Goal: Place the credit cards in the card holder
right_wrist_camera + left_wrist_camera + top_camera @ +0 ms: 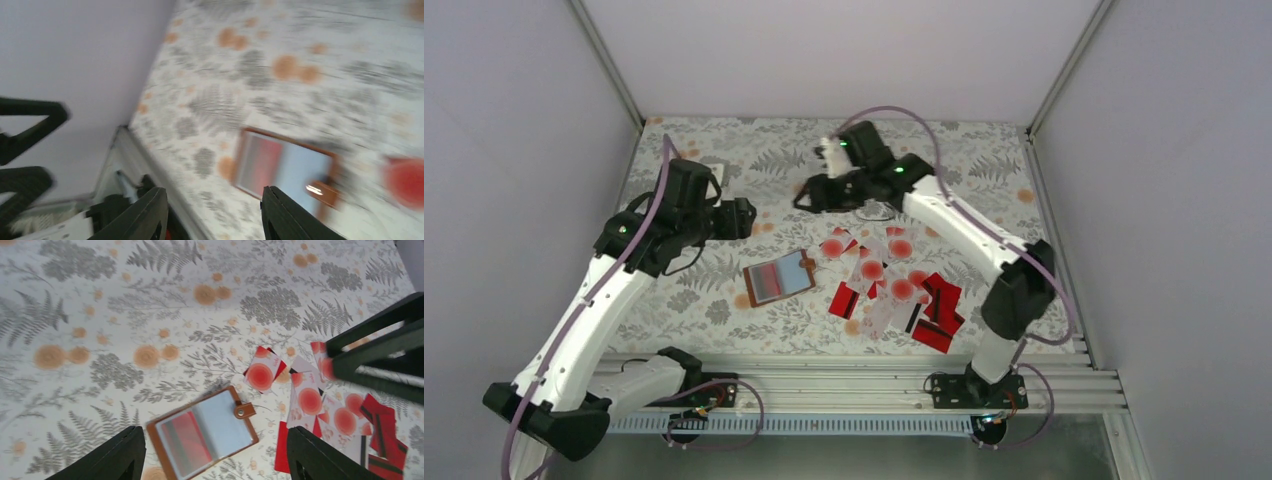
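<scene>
Brown leather-like folding card holder (779, 277) lies open and flat near the middle of the fern-and-flower patterned table cover (694, 300). In the left wrist view, one half of its inside (202, 432) shows red behind the pocket and the other half is pale blue-grey. A small brown snap tab (245, 411) sticks out from its edge.

At 3 o'clock from the holder, the thin rectangular credit cards (889, 285) are scattered in a loose, overlapping heap. Some are white with red round blotches and some are solid red with a dark stripe. The nearest card lies just beside the holder without touching it.

The left gripper (742, 218) hangs above the table at about 11 o'clock from the holder. Its black fingers (115, 457) are spread wide with nothing between them.

The right gripper (809, 195) hovers at about 1 o'clock from the holder, above the far end of the heap. Its fingers (145, 212) are parted and hold nothing. The right wrist view is blurred.
</scene>
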Robot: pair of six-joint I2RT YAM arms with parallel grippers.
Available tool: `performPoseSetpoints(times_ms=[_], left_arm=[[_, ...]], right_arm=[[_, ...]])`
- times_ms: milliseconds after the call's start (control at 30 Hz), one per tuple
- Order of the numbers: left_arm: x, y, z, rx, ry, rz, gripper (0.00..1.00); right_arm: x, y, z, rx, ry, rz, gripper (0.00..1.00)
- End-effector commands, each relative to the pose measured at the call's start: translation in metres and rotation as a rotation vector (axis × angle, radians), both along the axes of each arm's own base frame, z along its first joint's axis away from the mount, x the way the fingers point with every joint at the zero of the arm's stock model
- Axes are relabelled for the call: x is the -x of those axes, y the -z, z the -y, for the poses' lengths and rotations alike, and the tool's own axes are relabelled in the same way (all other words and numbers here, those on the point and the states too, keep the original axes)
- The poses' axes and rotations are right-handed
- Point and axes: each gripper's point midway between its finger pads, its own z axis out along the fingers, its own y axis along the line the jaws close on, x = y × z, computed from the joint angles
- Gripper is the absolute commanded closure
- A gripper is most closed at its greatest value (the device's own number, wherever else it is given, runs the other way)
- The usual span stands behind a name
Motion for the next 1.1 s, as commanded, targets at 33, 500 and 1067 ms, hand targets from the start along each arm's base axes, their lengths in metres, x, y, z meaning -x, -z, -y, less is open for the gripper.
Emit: performPoseSetpoints(times_ms=[33, 500, 1067], left_arm=[[-0.007, 0.025, 0.036, 0.09, 0.14, -0.058, 0.28], [-0.027, 0.129, 0.141, 0.173, 0.366, -0.355, 0.43], [-0.045, 0.215, 0.237, 0.119, 0.53, -0.575, 0.79]], right_arm=[[-0.032, 0.062, 0.117, 0.226, 0.316, -0.091, 0.52], [0.0, 0.122, 0.2, 0.115, 0.367, -0.285, 0.47], [-0.007, 0.174, 0.215, 0.032, 0.343, -0.424, 0.46]])
